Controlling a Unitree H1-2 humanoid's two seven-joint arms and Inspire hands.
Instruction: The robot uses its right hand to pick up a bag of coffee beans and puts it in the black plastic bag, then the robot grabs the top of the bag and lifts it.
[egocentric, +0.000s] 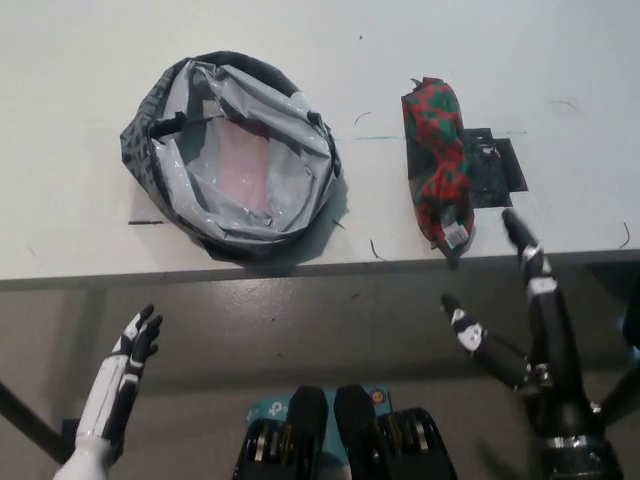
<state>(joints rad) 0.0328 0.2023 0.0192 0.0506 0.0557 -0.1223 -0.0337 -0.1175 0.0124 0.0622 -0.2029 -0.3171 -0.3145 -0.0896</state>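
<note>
White table (80, 230) up top, with a dark floor below its front edge

Black plastic bag (232, 160) sitting on the table, mouth wide open and facing up, shiny grey inside, rim rolled down all around

Bag of coffee beans (436, 165) lying flat on the table to the right of the black plastic bag, well apart from it, red with green spots, long and a bit crumpled, not held by anything

Small white tag at its near end, close to the table's front edge

Flat black square (498, 165) on the table, partly tucked under the right side of the bag of coffee beans

Right hand (510, 300) black, below and a little right of the bag of coffee beans, just off the table's front edge, fingers spread wide apart and holding nothing, one fingertip reaching up near the bean bag's lower end but not touching it

Left hand (135, 345) white with dark fingers, low down and left of the black plastic bag, off the table, resting there, fingers straight and close side by side, empty
</note>
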